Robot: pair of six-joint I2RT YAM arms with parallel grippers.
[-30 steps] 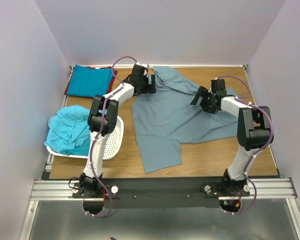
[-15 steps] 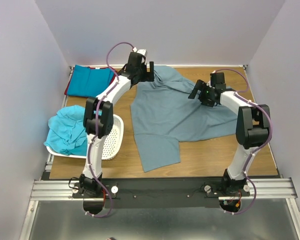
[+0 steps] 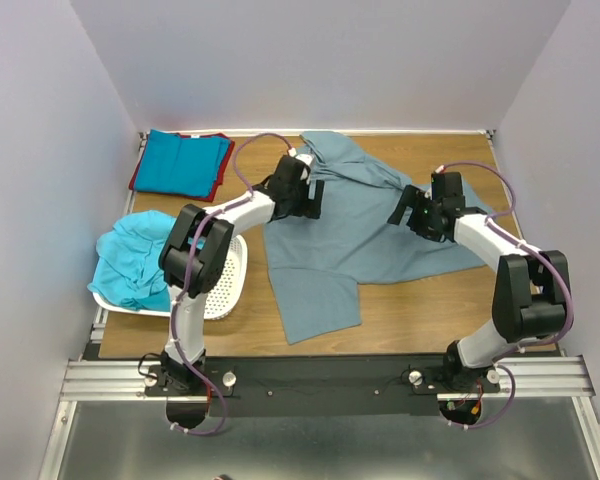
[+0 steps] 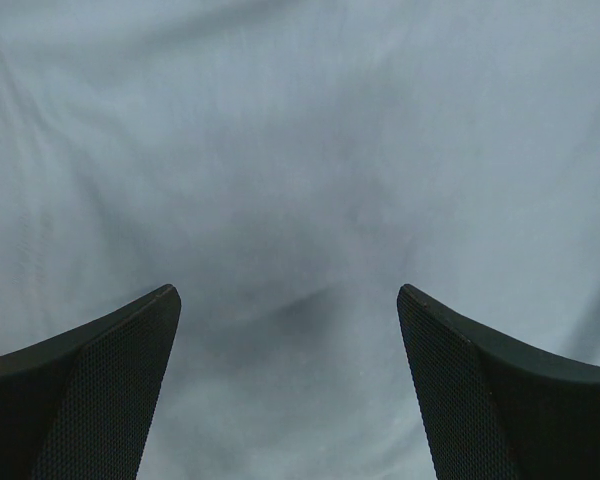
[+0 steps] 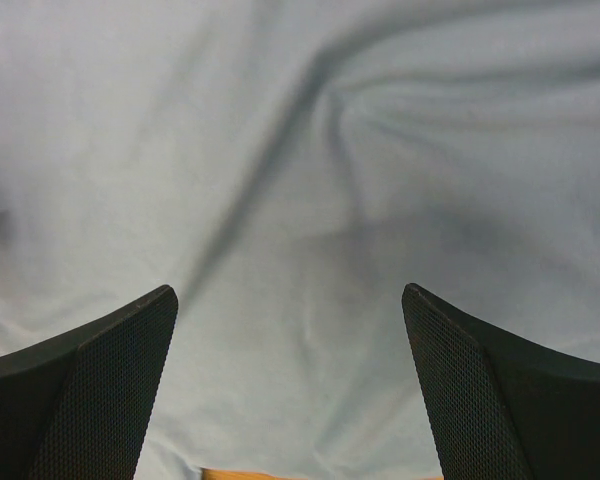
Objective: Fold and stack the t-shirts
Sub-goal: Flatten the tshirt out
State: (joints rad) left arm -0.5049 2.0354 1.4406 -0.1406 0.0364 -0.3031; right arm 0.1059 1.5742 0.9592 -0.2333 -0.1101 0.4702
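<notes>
A large dusty grey-blue t-shirt lies spread and wrinkled over the middle of the table. My left gripper hovers open over its upper left part. The left wrist view shows only that cloth between the wide fingers of the left gripper. My right gripper is open over the shirt's upper right part, and in its wrist view the right gripper has creased cloth below it. A bright blue t-shirt lies folded on a red one at the back left. A turquoise t-shirt is bunched in the basket.
The white perforated basket stands at the left, close to my left arm. Bare wooden table shows in front of the grey-blue shirt and at the back right corner. Walls close in on three sides.
My left gripper has come back from the shirt's far collar edge to a spot nearer over the cloth. The right gripper has shifted slightly nearer and to the right. Both stayed open.
</notes>
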